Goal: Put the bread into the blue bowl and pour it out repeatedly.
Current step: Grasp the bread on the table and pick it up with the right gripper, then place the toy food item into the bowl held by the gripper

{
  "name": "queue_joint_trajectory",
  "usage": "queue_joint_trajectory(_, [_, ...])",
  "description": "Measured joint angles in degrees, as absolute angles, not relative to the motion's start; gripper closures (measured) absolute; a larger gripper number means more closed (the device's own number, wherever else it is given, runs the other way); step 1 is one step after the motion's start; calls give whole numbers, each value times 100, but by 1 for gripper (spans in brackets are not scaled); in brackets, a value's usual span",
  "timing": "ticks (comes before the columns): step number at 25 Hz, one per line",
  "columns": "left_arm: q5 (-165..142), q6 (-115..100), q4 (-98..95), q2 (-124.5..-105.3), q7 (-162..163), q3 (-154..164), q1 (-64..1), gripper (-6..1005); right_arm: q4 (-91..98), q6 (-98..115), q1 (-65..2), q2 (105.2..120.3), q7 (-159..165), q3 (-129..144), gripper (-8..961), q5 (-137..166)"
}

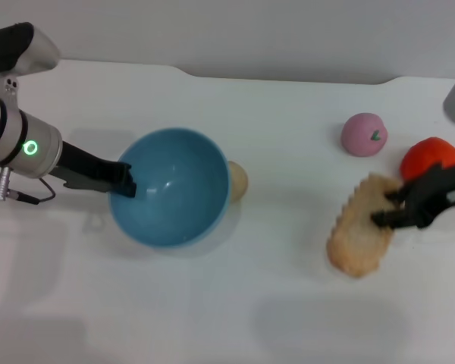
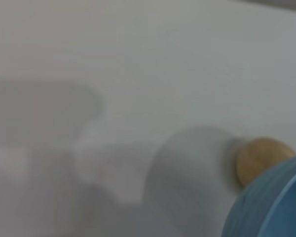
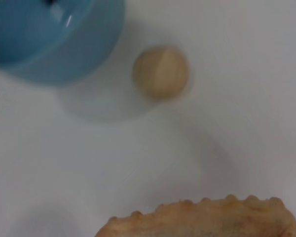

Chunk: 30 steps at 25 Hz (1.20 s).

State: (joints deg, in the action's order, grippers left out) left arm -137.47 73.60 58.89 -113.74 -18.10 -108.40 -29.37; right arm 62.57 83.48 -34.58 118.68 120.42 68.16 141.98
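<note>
Pinching the bread (image 1: 360, 231), the right gripper (image 1: 390, 208) should carry it gently toward the bowl (image 1: 171, 186), whose rim the left gripper (image 1: 125, 180) holds.

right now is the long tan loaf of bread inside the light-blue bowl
No, the long tan bread loaf is held above the white table far from the empty round light-blue bowl, at the right end effector.

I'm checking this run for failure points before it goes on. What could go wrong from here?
The right hand grips the bread only at its far-side edge, so the long loaf may droop or slip when carried. The left hand holds the blue bowl by the rim alone; a dropped loaf might tip it. The beige ball beside the bowl could be knocked away.
</note>
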Motion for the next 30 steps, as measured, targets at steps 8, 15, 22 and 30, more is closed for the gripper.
queue_joint_trajectory(8, [-14625,8053,5893,-11593,-1810,-10825,-3428,988,6953,8118,-3601,11867,11466,6772,547,13189])
queue_joint_trajectory(15, [-14794,8224,5905,-11749,-1810,-10623,-3776,987,6968,7432,-3769,11886,11019,7428,588,12439])
queue_joint_trajectory(22, [-14775,8209,5867,-11771,-1810,-10418,-3992,987,6952,6664,-3775,11900,10839,8491,665,12370])
queue_joint_trajectory(30, [-14748,8216,5828,-11783,-1810,-10276,-4131,987,6879,6275,-3872,11900,10739,9301,731,12361])
